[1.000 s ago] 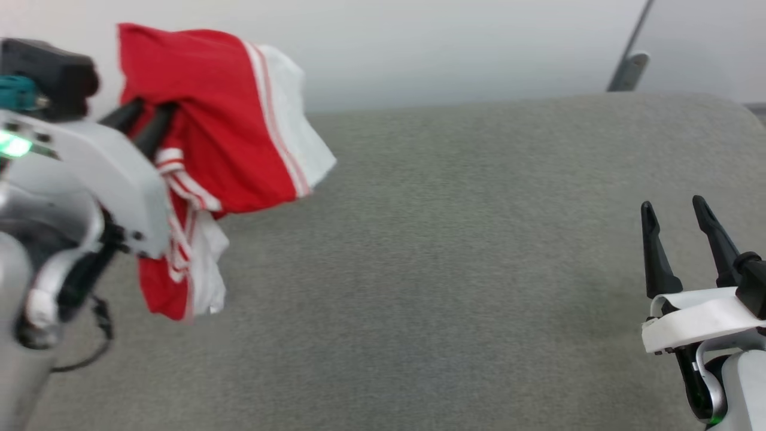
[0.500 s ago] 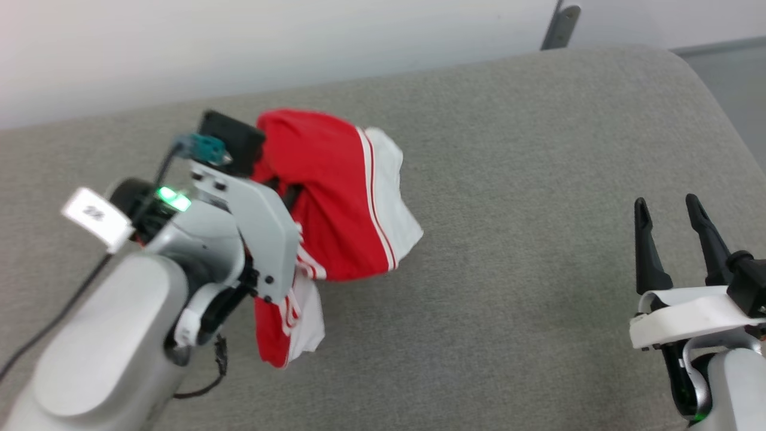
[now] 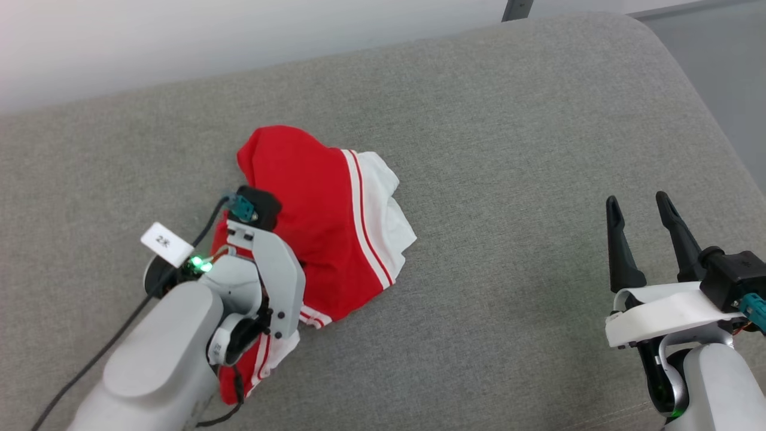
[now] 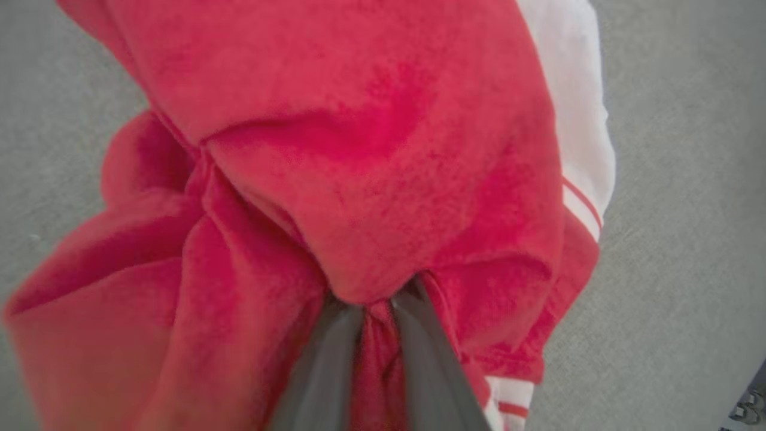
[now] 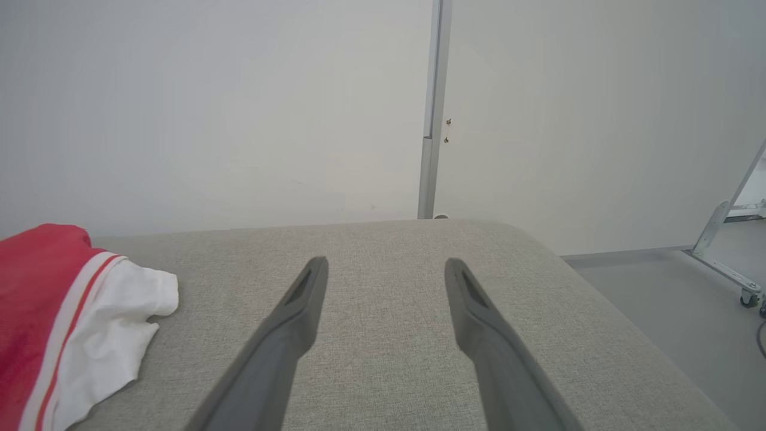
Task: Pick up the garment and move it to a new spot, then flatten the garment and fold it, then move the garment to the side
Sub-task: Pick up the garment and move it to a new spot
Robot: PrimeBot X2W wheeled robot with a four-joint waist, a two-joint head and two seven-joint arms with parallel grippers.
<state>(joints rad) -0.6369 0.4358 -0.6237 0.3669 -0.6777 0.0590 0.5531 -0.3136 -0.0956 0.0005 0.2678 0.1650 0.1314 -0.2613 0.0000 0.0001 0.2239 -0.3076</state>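
A: We get bright, soft, even light here. The red shirt point(image 3: 311, 197) throws only a faint shadow on the grey cushion point(image 3: 508, 149).
B: We see no glare either, though the white wall point(image 3: 179, 42) looks washed out.
A: Our head picture is fairly sharp.
B: And our left wrist picture is blurry: the shirt, so close, turns fuzzy and smeared.

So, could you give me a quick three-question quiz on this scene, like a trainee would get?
1. True or false: the right gripper holds the garment.
2. Which gripper is shut on the garment? A) the left gripper B) the right one C) both
3. Fill in: the right gripper's jaws stand ___.
Key: 1 false; 2 A; 3 open.
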